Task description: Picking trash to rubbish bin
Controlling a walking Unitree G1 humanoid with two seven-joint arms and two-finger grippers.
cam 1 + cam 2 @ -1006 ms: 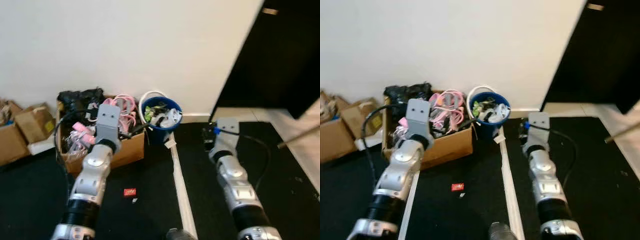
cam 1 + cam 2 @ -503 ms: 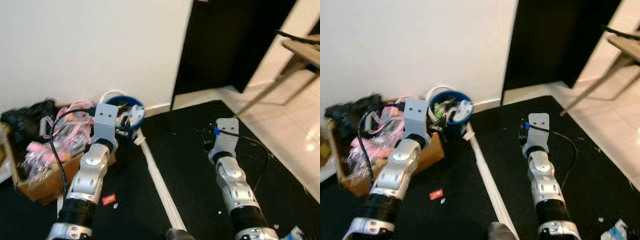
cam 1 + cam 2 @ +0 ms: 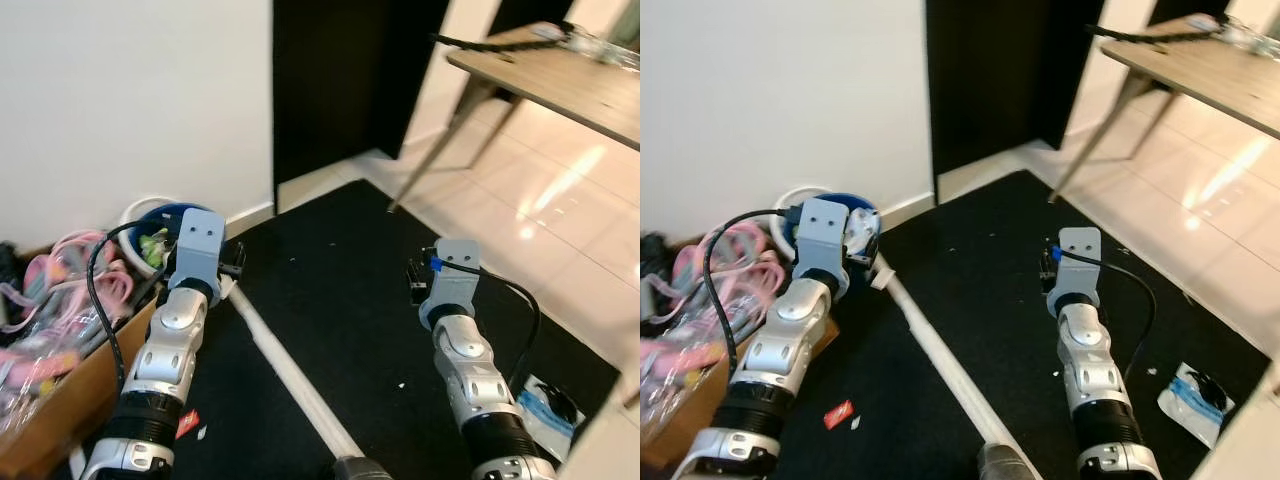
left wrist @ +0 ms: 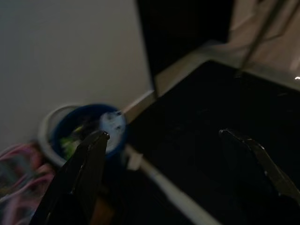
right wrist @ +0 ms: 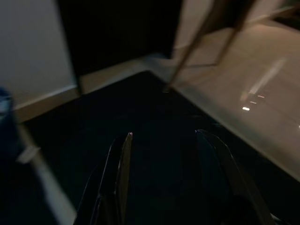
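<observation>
The blue rubbish bin [image 3: 148,238] stands against the white wall, full of scraps, just beyond my left wrist. In the left wrist view my left gripper [image 4: 164,136] is open and empty, with the bin [image 4: 89,131] ahead of one finger. My right gripper [image 5: 163,134] is also open and empty, held over the black mat. A white and blue packet [image 3: 1195,396] lies on the mat's right edge, to the right of my right arm. A small red wrapper [image 3: 838,413] lies on the mat near my left forearm.
A cardboard box [image 3: 60,395] of pink cables sits at the left. A white strip [image 3: 285,375] runs across the black mat. A wooden table [image 3: 560,80] stands over shiny tiles at the upper right, beside a dark doorway [image 3: 340,70].
The camera has swung to the right: bin and box slid to the left, while the table, the tiles and the packet came into view. Both arms keep the same pose.
</observation>
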